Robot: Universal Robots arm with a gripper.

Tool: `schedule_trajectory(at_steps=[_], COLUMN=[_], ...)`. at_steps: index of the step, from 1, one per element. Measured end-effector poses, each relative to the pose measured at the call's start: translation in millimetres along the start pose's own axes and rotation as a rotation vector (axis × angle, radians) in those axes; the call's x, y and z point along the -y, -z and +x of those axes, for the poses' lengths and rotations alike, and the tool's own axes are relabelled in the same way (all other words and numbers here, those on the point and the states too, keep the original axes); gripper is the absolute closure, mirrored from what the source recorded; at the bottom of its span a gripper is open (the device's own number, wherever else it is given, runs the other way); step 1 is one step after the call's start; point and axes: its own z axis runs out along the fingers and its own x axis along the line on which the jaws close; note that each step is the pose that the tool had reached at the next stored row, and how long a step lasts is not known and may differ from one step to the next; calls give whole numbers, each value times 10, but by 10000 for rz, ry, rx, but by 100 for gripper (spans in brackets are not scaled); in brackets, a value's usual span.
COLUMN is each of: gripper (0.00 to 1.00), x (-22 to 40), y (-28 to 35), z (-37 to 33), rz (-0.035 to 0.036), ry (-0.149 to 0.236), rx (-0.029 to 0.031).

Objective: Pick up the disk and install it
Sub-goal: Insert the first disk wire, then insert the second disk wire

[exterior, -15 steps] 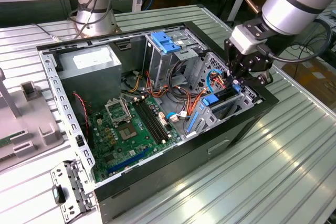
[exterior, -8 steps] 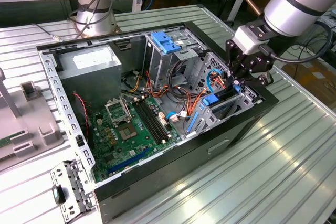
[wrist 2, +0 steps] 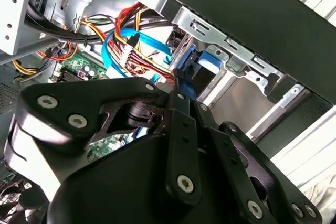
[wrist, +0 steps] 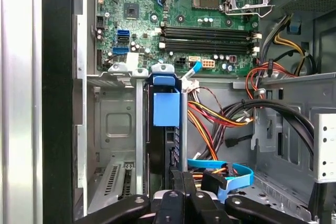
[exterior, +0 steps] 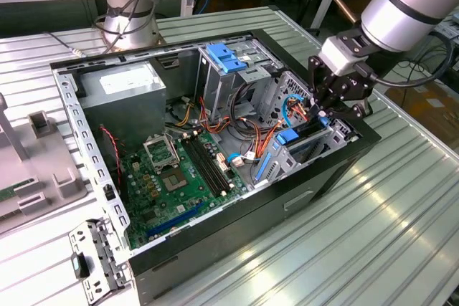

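- The gripper (exterior: pixel 331 110) is hanging over the drive bay at the case's edge toward the exterior view's right, and its black fingers (wrist 2: pixel 181 111) are drawn in tight against each other; judging from both wrist views, it is pressing on the disk's end.
- The disk is standing on edge in the bay, already seated deep between the grey bay walls (wrist: pixel 113 124), with its blue plastic carrier (wrist: pixel 166 108) facing the first wrist view.
- Just beside it, a blue flat cable (wrist: pixel 226 171) and a bundle of red, yellow and orange wires (wrist: pixel 210 116) are crowding the slot; they are risking getting pinched or snagged if the disk goes in askew.
- A tilted push could be jamming the carrier against the bay rail, since the fit looks close.
- Farther off, the motherboard (exterior: pixel 176 177) and the grey power-supply box (exterior: pixel 122 94) are lying well clear.
- The first wrist view is showing the disk's length in the slot, while the second wrist view is showing the fingers at its blue end.
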Motion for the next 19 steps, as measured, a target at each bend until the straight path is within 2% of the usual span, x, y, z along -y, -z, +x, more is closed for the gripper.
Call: schedule_trajectory(at_steps=[2, 3, 14, 19], gripper=[89, 89, 89, 89], x=[29, 44, 223, 234], y=[63, 75, 160, 163], z=[-8, -10, -22, -23], rz=[-1, -3, -50, -51], ry=[0, 0, -6, -7], rx=[14, 22, 105, 107])
